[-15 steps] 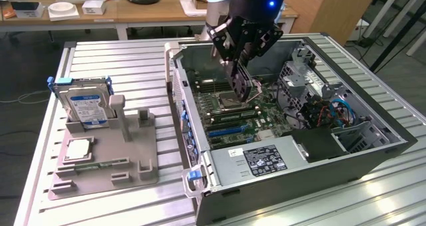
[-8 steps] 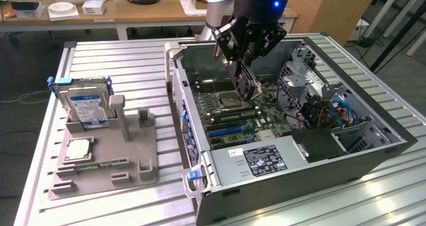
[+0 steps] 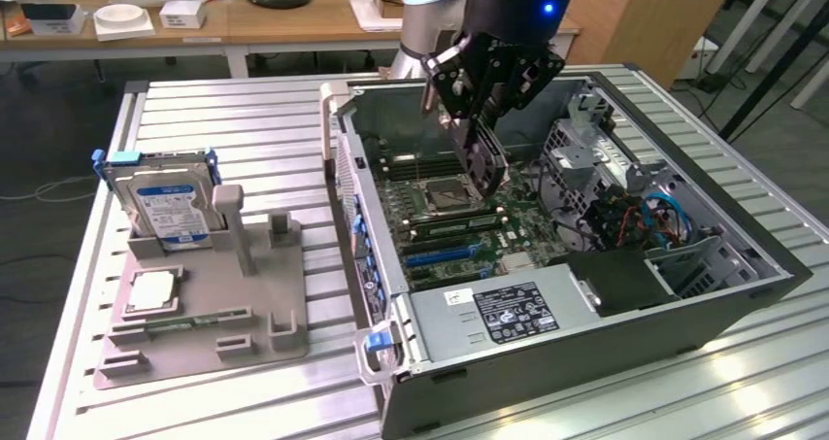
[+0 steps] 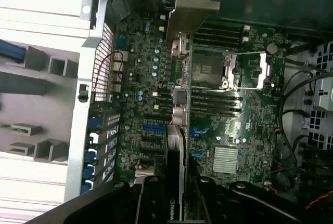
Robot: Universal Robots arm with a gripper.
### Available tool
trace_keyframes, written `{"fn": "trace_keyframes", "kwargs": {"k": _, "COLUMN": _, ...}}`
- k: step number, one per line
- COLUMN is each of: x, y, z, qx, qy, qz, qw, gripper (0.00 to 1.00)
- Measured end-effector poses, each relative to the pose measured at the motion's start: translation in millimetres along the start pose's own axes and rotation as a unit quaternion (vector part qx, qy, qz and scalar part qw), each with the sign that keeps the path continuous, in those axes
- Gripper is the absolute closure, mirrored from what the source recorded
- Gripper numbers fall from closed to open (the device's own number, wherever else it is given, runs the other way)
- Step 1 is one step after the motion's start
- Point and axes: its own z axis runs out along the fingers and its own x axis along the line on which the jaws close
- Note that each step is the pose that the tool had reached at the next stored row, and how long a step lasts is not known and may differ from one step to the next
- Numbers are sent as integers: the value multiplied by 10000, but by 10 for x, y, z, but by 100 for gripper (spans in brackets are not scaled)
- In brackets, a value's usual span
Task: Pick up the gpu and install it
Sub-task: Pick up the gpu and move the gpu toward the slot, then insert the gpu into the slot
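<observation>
The gpu [image 3: 482, 158], a thin dark card, hangs on edge inside the open computer case [image 3: 388, 362], above the green motherboard [image 3: 453, 217]. My gripper [image 3: 475, 119] is shut on the card's upper edge. In the wrist view the gpu [image 4: 176, 146] shows edge-on between the black fingers [image 4: 151, 203]. Its pale metal bracket [image 4: 193, 5] points toward the case's far side wall. The gripper [image 4: 177, 200] holds it over the motherboard [image 4: 140, 78], beside the processor socket [image 4: 208, 68] and crosswise to the blue slots [image 4: 153, 129].
A grey parts holder [image 3: 194, 314] lies on the slatted table at the exterior view's left. It carries a hard drive [image 3: 166, 202] standing upright and a small chip [image 3: 153, 289]. In the case are a power supply [image 3: 512, 309], drive cages [image 3: 609, 158] and cables [image 3: 647, 217].
</observation>
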Motion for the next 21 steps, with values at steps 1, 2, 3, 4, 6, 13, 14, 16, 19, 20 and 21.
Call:
{"fn": "trace_keyframes", "kwargs": {"k": 1, "x": -1, "y": 0, "z": 0, "qx": 0, "qy": 0, "qz": 0, "qw": 10000, "gripper": 74}}
{"fn": "trace_keyframes", "kwargs": {"k": 2, "x": -1, "y": 0, "z": 0, "qx": 0, "qy": 0, "qz": 0, "qw": 10000, "gripper": 74}}
{"fn": "trace_keyframes", "kwargs": {"k": 3, "x": -1, "y": 0, "z": 1, "qx": -1, "qy": -1, "qz": 0, "qw": 10000, "gripper": 74}}
{"fn": "trace_keyframes", "kwargs": {"k": 4, "x": -1, "y": 0, "z": 1, "qx": -1, "qy": 0, "qz": 0, "qw": 10000, "gripper": 74}}
{"fn": "trace_keyframes", "kwargs": {"k": 6, "x": -1, "y": 0, "z": 1, "qx": -1, "qy": 0, "qz": 0, "qw": 10000, "gripper": 74}}
{"fn": "trace_keyframes", "kwargs": {"k": 13, "x": -11, "y": -1, "z": 1, "qx": -1, "qy": 0, "qz": -10, "qw": 10000, "gripper": 74}}
{"fn": "trace_keyframes", "kwargs": {"k": 14, "x": -19, "y": -1, "z": 1, "qx": -1, "qy": 1, "qz": -15, "qw": 10000, "gripper": 74}}
{"fn": "trace_keyframes", "kwargs": {"k": 16, "x": -37, "y": -3, "z": 1, "qx": -1, "qy": 1, "qz": -25, "qw": 10000, "gripper": 74}}
{"fn": "trace_keyframes", "kwargs": {"k": 19, "x": -84, "y": -7, "z": 0, "qx": -1, "qy": 3, "qz": -50, "qw": 10000, "gripper": 74}}
{"fn": "trace_keyframes", "kwargs": {"k": 20, "x": -106, "y": -9, "z": -1, "qx": 0, "qy": 4, "qz": -64, "qw": 10000, "gripper": 74}}
{"fn": "trace_keyframes", "kwargs": {"k": 21, "x": -131, "y": -11, "z": -1, "qx": 0, "qy": 6, "qz": -80, "qw": 10000, "gripper": 74}}
